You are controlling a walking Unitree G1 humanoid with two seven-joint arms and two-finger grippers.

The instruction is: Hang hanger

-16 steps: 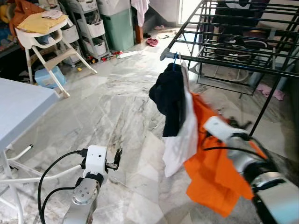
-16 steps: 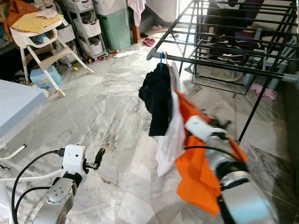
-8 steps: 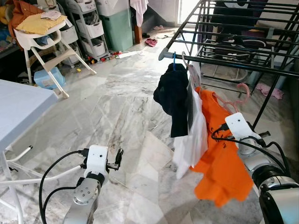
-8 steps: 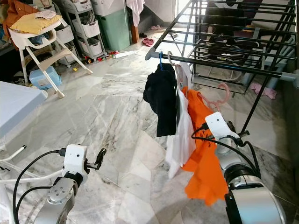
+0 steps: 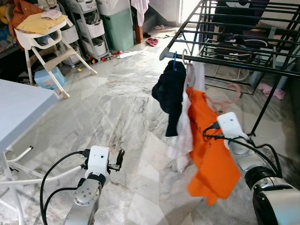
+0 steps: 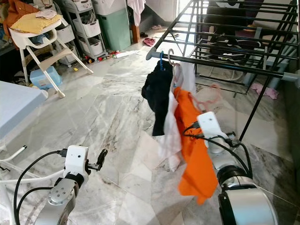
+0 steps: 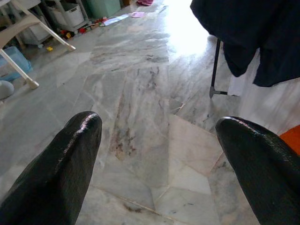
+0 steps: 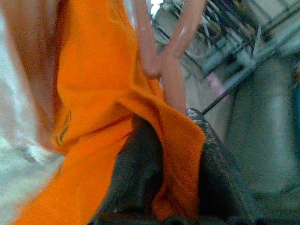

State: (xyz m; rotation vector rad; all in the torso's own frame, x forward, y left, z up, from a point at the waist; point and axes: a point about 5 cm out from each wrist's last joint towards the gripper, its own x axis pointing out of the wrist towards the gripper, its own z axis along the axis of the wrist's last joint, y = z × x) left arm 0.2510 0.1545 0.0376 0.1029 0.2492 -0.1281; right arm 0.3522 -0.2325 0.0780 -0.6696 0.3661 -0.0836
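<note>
A black metal drying rack (image 5: 243,63) stands on the grey marble floor (image 5: 117,108). From its front rail hang a black garment (image 5: 169,93) and a white cloth (image 5: 185,136); the right gripper holds an orange shirt (image 5: 208,154)

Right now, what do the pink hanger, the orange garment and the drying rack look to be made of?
Pink hanger: glossy, smooth, probably plastic. Orange garment: soft matte cloth, folding and draping; the right gripper is shut on it. Drying rack: thin dark straight bars, likely painted metal.
</note>
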